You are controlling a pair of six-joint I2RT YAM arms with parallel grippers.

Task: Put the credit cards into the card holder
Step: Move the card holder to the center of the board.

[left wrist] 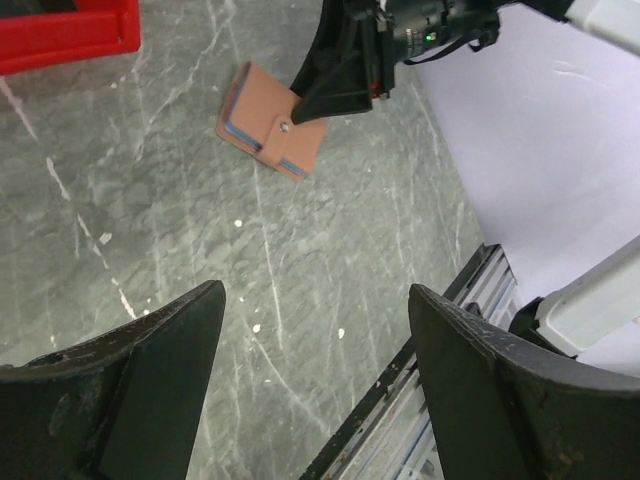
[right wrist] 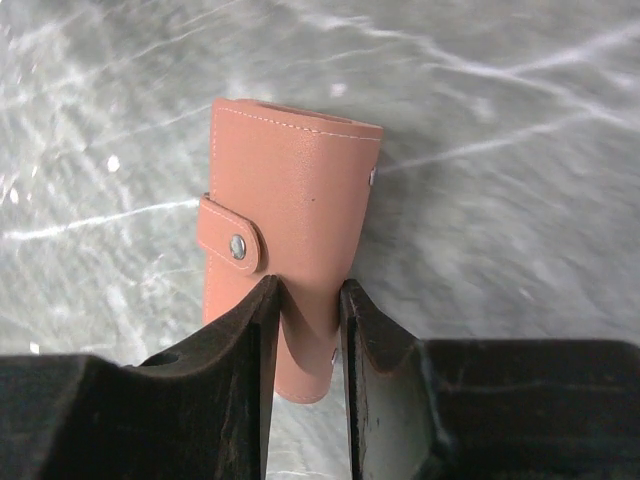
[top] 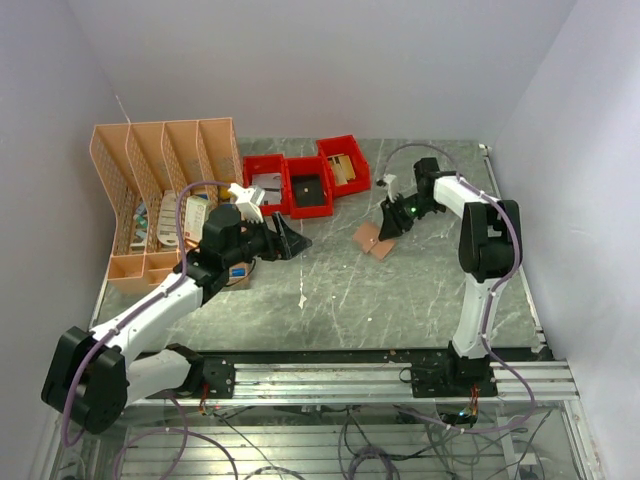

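The grey marbled worktop [top: 400, 290] is enclosed by plain white walls, and its left rear corner is taken up by a tall peach desk organizer [top: 150, 190] with slotted dividers and low front trays. The left arm [top: 150, 310] is stretched diagonally across the front of that organizer. Its left pincer [top: 285, 240] is held above the worktop just in front of the red bins, with its fingers [left wrist: 130, 390] spread wide apart and nothing between them. The right arm [top: 480, 260] is bent in from the right edge, and its right pincer [top: 388, 228] is lowered to the centre of the worktop. Three red bins [top: 305, 180] are set in a staggered row along the back. They lie behind both pincers and are near the right one but apart from it. The card holder [right wrist: 295, 180] is found at the middle of the worktop, folded shut with its snap tab fastened. It is clamped at one end between the right pincer's two fingers [right wrist: 225, 360]. Only bare worktop is seen between the open left pincer and the card holder. A small blue and tan item [top: 238, 271] is glimpsed under the left arm, beside the organizer's trays. It may be a card, but it is too small and too covered to be identified.
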